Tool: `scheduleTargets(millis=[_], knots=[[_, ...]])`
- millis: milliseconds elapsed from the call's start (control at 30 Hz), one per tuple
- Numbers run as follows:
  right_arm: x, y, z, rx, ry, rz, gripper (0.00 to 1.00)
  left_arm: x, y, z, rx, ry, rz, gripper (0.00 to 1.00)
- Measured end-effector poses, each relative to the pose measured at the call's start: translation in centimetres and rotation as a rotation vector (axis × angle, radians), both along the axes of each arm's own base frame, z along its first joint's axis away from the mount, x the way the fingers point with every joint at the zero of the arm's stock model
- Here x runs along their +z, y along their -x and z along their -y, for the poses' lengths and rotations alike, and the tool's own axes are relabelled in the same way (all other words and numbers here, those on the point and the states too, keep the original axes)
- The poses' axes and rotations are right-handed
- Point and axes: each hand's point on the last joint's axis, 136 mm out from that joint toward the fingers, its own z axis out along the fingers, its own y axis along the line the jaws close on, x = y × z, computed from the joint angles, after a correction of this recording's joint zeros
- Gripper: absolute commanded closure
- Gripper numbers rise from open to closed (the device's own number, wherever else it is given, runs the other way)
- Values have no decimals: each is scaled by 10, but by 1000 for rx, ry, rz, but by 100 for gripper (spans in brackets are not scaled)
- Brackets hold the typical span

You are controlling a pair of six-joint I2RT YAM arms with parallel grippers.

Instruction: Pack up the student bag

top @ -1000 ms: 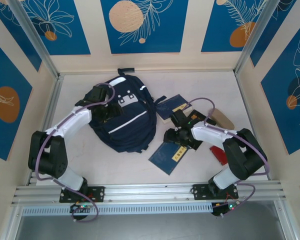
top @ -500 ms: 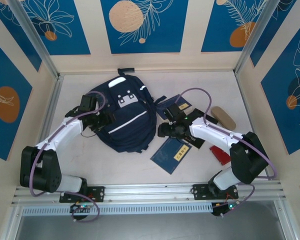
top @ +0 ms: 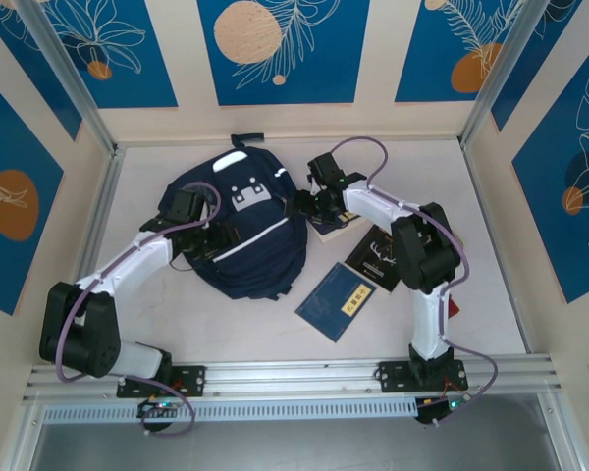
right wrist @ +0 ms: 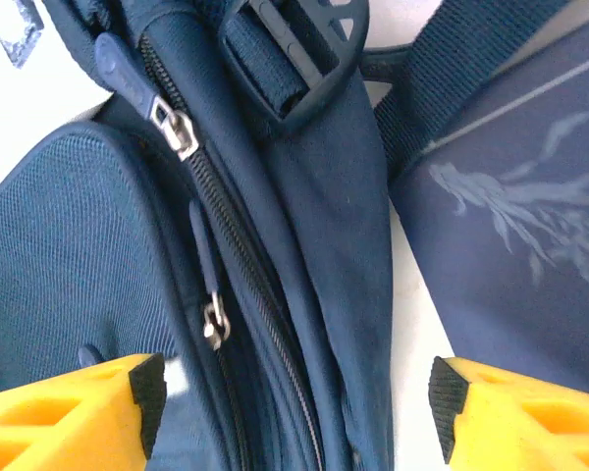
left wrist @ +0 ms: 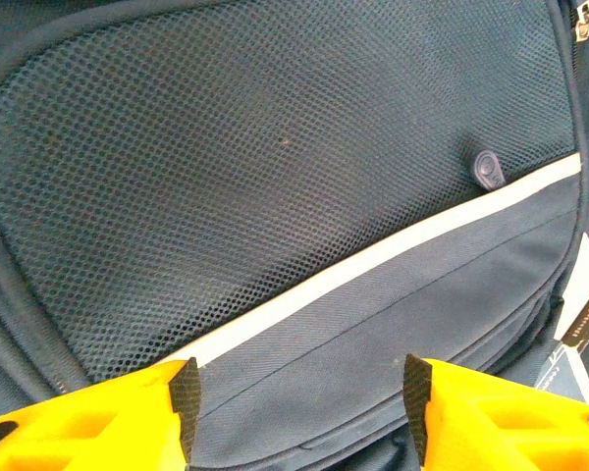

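Top external view shows the student bag (top: 247, 245) lying flat on the desk (top: 226, 329) between the arms, soft and floppy, so its little zipper pull (right wrist: 214, 326) looks best to grab, while the left tool (left wrist: 299, 392) and right tool (right wrist: 294, 392) hang half open over it, holding nothing.

Navy student bag (top: 260, 263), white stripe (left wrist: 373, 263), dark-blue book (top: 336, 300)

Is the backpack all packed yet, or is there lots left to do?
Hardly begun. Done: nothing visibly packed; the blue book and black book lie on the table beside the student bag. In hand: the left end effector and right end effector sit open at the bag, the right by its zipper. Left: opening it, loading books.
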Motion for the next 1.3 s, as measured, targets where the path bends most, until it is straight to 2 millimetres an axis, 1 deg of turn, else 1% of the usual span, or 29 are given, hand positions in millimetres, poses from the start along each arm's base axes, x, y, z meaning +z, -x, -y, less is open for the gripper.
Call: scheduleTargets(millis=[100,167,233,267,300,400,433,500,533,600,667,733,800,867,1000,1100,1167,1300], knots=[[-8,12,-14,49,-55,-55,26,6,4,-5,4,-16,12,38],[-8,23,-29,90,-82,-67,28,12,6,-8,10,-27,25,37],[-9,39,-46,136,-120,-86,30,15,9,-11,14,-36,33,35],[-11,49,-55,157,-141,-97,31,16,9,-11,10,-39,35,33],[-13,63,-66,189,-167,-116,31,16,11,-11,0,-45,35,30],[-18,107,-95,269,-218,-169,31,12,16,-13,-31,-71,18,29],[-19,120,-103,289,-227,-179,31,12,19,-15,-44,-87,12,29],[-18,143,-111,317,-240,-184,29,14,21,-17,-66,-121,9,28],[-15,151,-110,318,-241,-184,27,17,22,-18,-80,-141,14,28],[-7,155,-99,289,-234,-167,22,23,21,-16,-114,-180,31,28],[6,148,-82,233,-231,-129,17,28,20,-9,-159,-227,41,28],[24,138,-61,166,-239,-81,11,32,18,3,-215,-281,49,31],[36,132,-42,111,-241,-40,8,30,15,15,-261,-331,48,32],[43,126,-23,57,-236,-11,6,24,14,29,-312,-389,41,36],[43,125,2,-3,-213,6,5,5,12,52,-392,-499,6,44],[39,127,14,-29,-198,4,5,-8,11,61,-423,-562,-23,48],[38,127,19,-42,-193,3,5,-15,8,63,-431,-600,-41,51],[36,127,26,-62,-193,3,7,-29,4,60,-439,-668,-82,52]])
